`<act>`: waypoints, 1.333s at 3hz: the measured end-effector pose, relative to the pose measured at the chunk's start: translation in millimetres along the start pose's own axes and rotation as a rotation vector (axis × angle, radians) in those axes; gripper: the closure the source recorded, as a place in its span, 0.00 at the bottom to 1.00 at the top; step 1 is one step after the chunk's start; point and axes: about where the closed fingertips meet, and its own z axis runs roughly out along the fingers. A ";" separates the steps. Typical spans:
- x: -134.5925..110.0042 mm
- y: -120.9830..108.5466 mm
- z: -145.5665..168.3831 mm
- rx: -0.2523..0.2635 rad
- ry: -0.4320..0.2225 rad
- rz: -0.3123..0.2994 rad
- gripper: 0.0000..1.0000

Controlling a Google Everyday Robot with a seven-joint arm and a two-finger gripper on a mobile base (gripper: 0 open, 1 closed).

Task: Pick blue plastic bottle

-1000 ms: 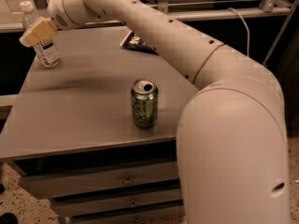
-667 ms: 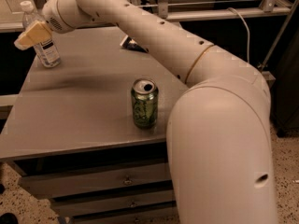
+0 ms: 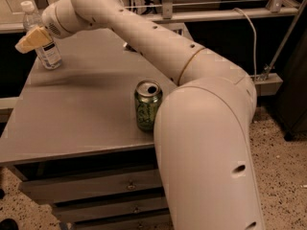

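Blue plastic bottle (image 3: 50, 56) is seen upright at the ten o'clock corner of the table (image 3: 81, 114). The gripper (image 3: 27, 41) is held across its middle, reaching toward nine o'clock; whether it is clamped cannot be told. A green can (image 3: 147, 105) is stood at the bottle's four o'clock, well apart

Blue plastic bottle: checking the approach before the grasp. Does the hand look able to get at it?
Probably yes: the hand is right at the blue plastic bottle, and the green can stands well clear.
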 end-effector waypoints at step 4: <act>6.7 -11.4 -76.7 0.111 -0.154 0.060 1.00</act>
